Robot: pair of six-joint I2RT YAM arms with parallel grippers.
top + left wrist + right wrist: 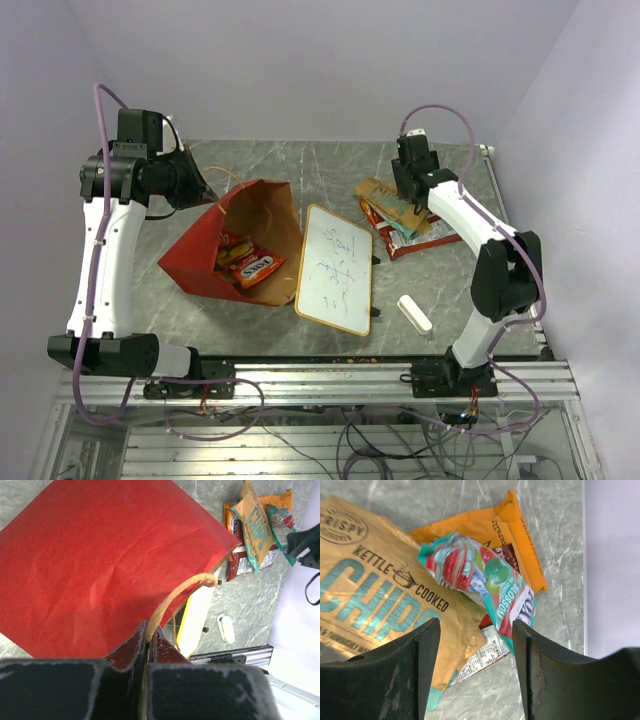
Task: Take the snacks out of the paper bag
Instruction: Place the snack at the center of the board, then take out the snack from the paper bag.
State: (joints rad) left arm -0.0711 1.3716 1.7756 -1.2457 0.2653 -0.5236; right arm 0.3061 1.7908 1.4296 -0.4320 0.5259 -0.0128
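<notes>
The paper bag (195, 260) lies on its side at the left of the worktop (300, 165), red outside and brown inside, with its mouth open toward the whiteboard (337, 268).

Contents of the bag: an orange-red packet (258, 268) lies at the mouth, and a yellow packet (232, 248) sits just behind it, deeper in.

The left tool (148, 632) is closed on the bag's string handle (175, 597). The cord runs out from between the jaws and arcs over to the bag's rim.

The right tool (475, 630) hangs over the far right of the worktop with its jaws apart and nothing between them. Below it lies a pile of snacks outside the bag:
- a tan kettle-chips packet (370, 595) at the left;
- a crumpled teal packet (490, 580) on top of the pile;
- an orange packet (505, 530) beneath the teal one.

A white eraser block (414, 313) lies near the whiteboard's right side, well apart from the bag.
</notes>
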